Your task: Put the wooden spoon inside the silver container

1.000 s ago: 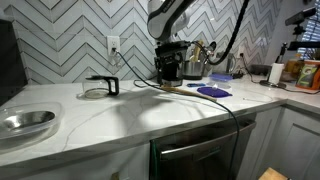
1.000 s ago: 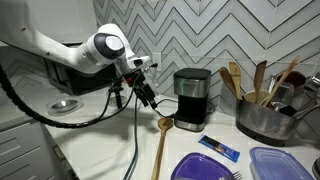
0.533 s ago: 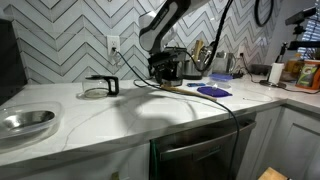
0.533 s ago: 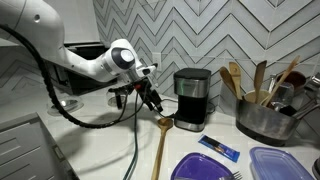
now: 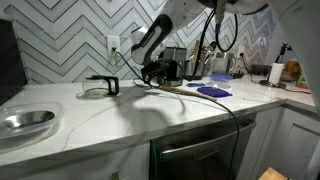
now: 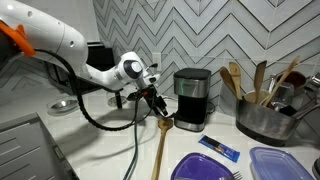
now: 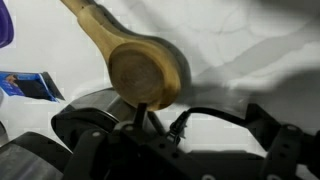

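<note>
- Desk (image 5: 120, 110): white marbled top, carrying everything below. Unchanged from the frames a second ago.
- Arm (image 6: 55, 38): leans lower and reaches further over the desk than a second ago. The wrist has dropped step by step towards the spoon.
- Dark boxy appliance (image 6: 192, 98): upright against the chevron-tiled wall, just beside the spoon's bowl. Not moved.
- Silver container (image 6: 262, 122): stands on the desk well beyond the appliance, on the side away from the arm, with several wooden utensils already sticking up from it. Same place as before.
- Shallow metal bowl (image 5: 25, 122): near the desk's front edge, well apart from the arm.
- Wooden spoon (image 6: 160, 148): lies flat on the desk, not in the container. Its bowl points towards the wall and its handle ends short of the front edge. Same spot as a second ago. In the wrist view its bowl (image 7: 148, 72) fills the centre and the handle leaves at upper left.
- Pincer (image 6: 156, 104): now just above the spoon's bowl, closer than half a second ago. In the wrist view the pincer (image 7: 170, 128) appears spread, with dark fingers at either side of the frame's bottom. It grips nothing. I cannot tell whether it touches the spoon.
</note>
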